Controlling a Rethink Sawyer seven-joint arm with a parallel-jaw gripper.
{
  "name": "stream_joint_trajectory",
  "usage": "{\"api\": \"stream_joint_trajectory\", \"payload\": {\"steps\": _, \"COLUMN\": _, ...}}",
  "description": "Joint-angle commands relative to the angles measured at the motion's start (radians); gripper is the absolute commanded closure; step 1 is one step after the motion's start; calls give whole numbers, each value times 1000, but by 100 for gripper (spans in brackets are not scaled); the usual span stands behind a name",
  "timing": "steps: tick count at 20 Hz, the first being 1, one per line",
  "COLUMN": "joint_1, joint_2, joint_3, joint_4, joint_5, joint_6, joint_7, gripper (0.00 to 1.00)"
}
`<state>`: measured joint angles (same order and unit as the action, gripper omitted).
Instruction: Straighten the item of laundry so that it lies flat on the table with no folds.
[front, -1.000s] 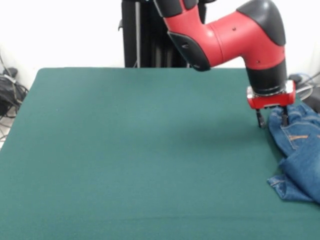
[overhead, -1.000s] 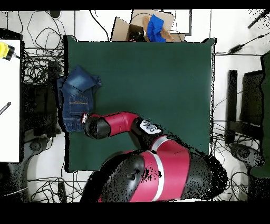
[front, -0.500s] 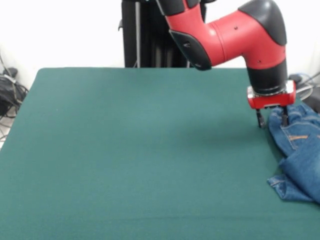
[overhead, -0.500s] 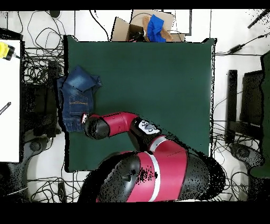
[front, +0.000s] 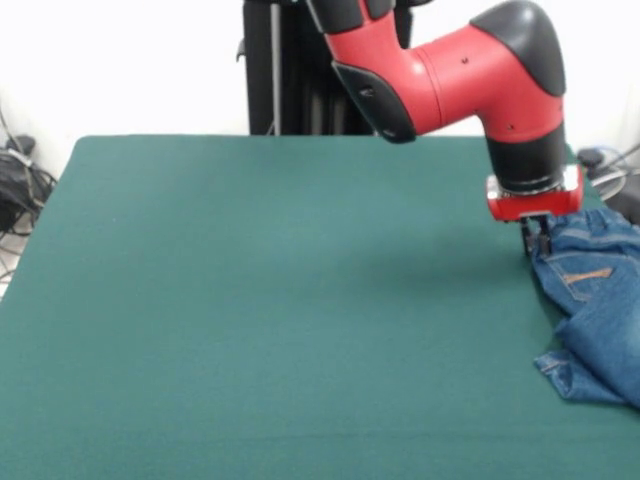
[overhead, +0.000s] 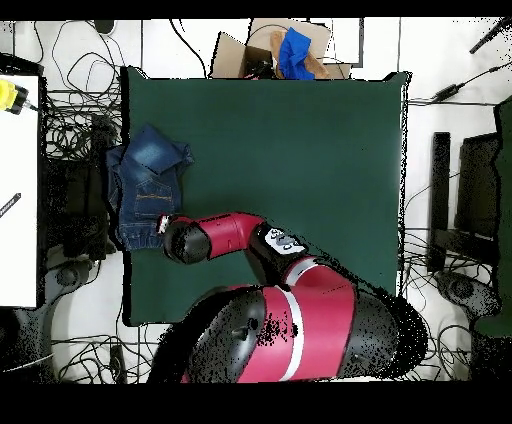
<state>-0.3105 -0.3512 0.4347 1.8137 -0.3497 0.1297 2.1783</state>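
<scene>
The jeans (front: 592, 300) lie bunched at the edge of the table (front: 270, 300), partly hanging off it — right side in the front view, left in the overhead one, where a leg looks folded over the seat. The gripper (front: 535, 232) sits low at the corner of the cloth nearest the table's middle. Its fingers look drawn close together, seemingly pinching the denim's edge, though I can't be sure the cloth is truly caught.

If the hold is good, I'd say drag slowly toward the table's middle and stay low, so the weight trails out and the folded leg opens. Pulling fast or lifting high risks slipping the pinch or dragging the bundle along still folded.
</scene>
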Motion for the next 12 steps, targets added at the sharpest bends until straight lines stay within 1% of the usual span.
{"api": "stream_joint_trajectory", "payload": {"steps": 1, "joint_1": 27, "joint_2": 145, "joint_3": -21, "joint_4": -147, "joint_5": 13, "joint_6": -78, "joint_7": 83, "gripper": 100}}
{"api": "stream_joint_trajectory", "payload": {"steps": 8, "joint_1": -3, "joint_2": 148, "joint_3": 2, "joint_4": -144, "joint_5": 11, "joint_6": -58, "joint_7": 66, "gripper": 100}}
{"api": "stream_joint_trajectory", "payload": {"steps": 10, "joint_1": -28, "joint_2": 145, "joint_3": 18, "joint_4": -133, "joint_5": 12, "joint_6": -30, "joint_7": 50, "gripper": 100}}
{"api": "stream_joint_trajectory", "payload": {"steps": 12, "joint_1": -67, "joint_2": 108, "joint_3": 36, "joint_4": -92, "joint_5": 5, "joint_6": 1, "joint_7": 32, "gripper": 100}}
